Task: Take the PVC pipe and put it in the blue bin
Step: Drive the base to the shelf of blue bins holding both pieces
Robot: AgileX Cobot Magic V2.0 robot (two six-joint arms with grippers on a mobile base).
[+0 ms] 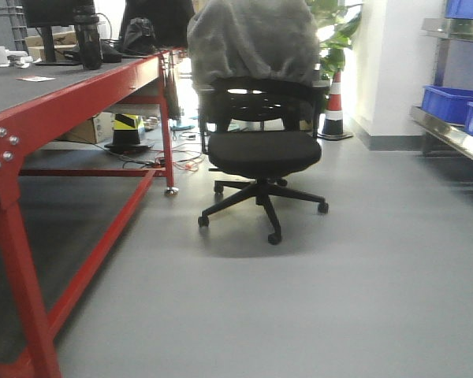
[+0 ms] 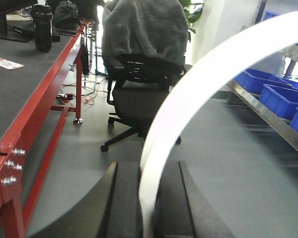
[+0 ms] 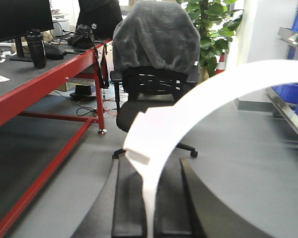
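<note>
On the left runs the red counter point(image 1: 31, 87) with a dark bottle point(image 2: 42, 27) on it; nothing there looks to be part of this job. The left hand point(image 2: 148, 210) is shut, with no PVC pipe in it. The white arc rises in front of the fingers and sweeps up to the right, clear of the floor; whether it's part of the hand's own gear I can't tell. The right hand point(image 3: 150, 203) is shut the same way; whether it has hold of a PVC pipe, or of that same white piece, I can't tell. Ahead stands a draped office chair point(image 1: 260, 150). Far right, the blue bins point(image 1: 449, 102) sit on a steel shelf point(image 1: 449, 135), well apart from both hands, so the drop isn't due yet.
</note>
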